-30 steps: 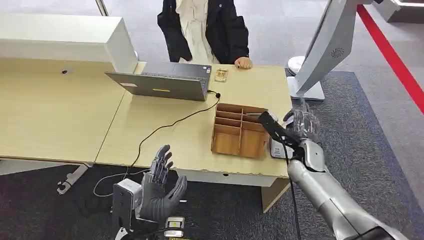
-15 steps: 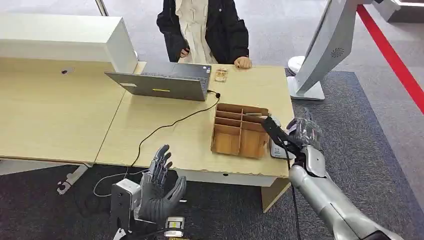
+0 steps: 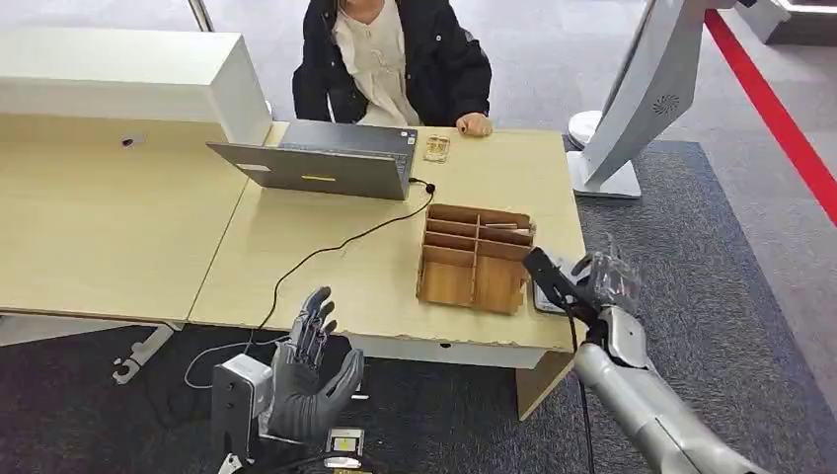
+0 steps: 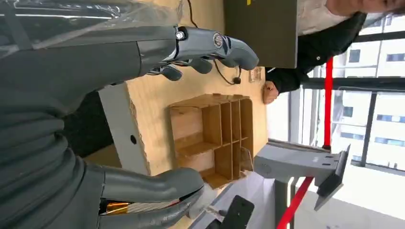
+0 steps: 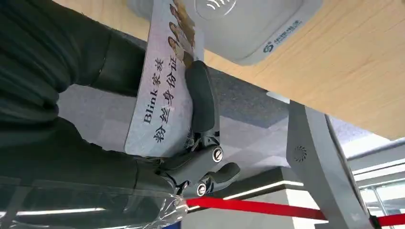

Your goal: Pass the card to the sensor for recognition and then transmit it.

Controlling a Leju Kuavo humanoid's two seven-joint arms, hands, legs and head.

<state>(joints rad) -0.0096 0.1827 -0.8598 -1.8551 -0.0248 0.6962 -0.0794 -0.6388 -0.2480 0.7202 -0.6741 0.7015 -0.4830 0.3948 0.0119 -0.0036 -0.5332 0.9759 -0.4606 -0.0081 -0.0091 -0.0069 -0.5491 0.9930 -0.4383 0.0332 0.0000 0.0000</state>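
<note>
Right hand grips the card at the sensor; left hand idle.

Head view: right hand (image 3: 604, 279) at the table's (image 3: 395, 286) right edge, left hand (image 3: 308, 380) open below. Right wrist view: fingers (image 5: 203, 102) pinch the card (image 5: 165, 81), seemingly overlapping the white sensor (image 5: 248, 24).

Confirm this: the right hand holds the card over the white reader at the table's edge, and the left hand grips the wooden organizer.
One part is wrong. The left hand grips nothing: the head view shows it open, below the table edge, apart from the wooden organizer. The rest stands: the right hand holds the card by the white reader.
</note>
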